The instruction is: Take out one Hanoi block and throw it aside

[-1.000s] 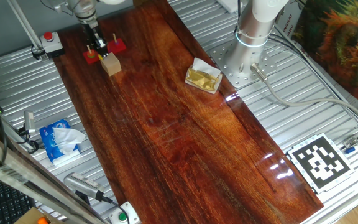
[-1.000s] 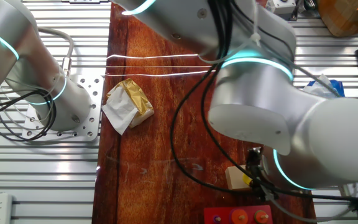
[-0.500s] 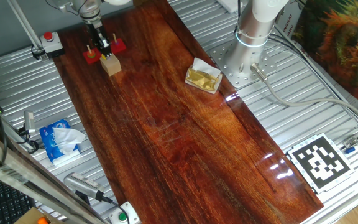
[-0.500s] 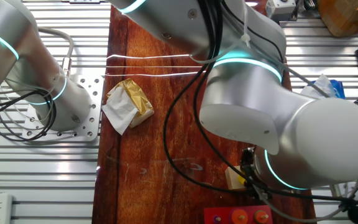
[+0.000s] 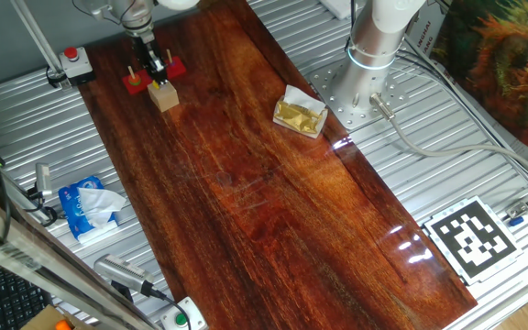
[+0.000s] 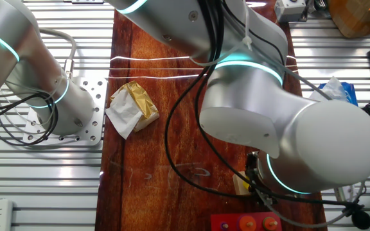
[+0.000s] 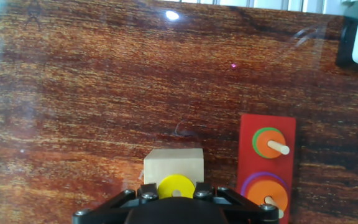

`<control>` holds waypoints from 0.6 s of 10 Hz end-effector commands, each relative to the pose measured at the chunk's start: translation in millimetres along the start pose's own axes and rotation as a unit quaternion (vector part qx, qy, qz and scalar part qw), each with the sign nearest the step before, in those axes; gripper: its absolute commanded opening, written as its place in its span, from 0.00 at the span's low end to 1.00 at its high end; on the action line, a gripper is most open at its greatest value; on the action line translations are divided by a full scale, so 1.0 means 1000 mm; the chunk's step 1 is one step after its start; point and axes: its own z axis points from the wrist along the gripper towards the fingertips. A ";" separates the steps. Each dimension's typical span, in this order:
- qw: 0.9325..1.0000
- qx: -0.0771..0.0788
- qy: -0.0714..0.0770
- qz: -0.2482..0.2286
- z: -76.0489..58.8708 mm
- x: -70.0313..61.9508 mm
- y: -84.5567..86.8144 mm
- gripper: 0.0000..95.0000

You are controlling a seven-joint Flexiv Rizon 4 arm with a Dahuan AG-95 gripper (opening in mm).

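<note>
Yellow Hanoi block (image 7: 176,186) sits right at the gripper (image 7: 176,194) in the hand view, pinched between the black fingers at the bottom edge, dark hole facing the camera. It looks clear of the pegs, hanging over the tan wooden cube (image 7: 173,165), which lies on the dark wood table (image 7: 104,93) just left of the red peg base (image 7: 267,163). The base carries two stacks on its pegs: orange on green farther off, orange on purple nearer. In one fixed view the gripper (image 5: 157,66) is at the far left end of the table, above the cube (image 5: 163,93) and beside the red base (image 5: 174,66); the block itself is too small to make out there. In the other fixed view the arm body hides most of the action

Judgement: block is out, throw-aside step is next

Risks:
- the grip appears to be on the disc's rim only, so a quick swing could let it slip and drop onto the cube or back by the base
- a low sideways move could knock the cube or clip a peg
- crumpled gold wrapper (image 5: 299,114) lies at the table's edge by the other arm's base, well apart, a long throw might reach it
</note>
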 end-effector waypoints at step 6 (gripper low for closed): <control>1.000 -0.006 0.000 -0.002 0.001 -0.001 0.000 0.60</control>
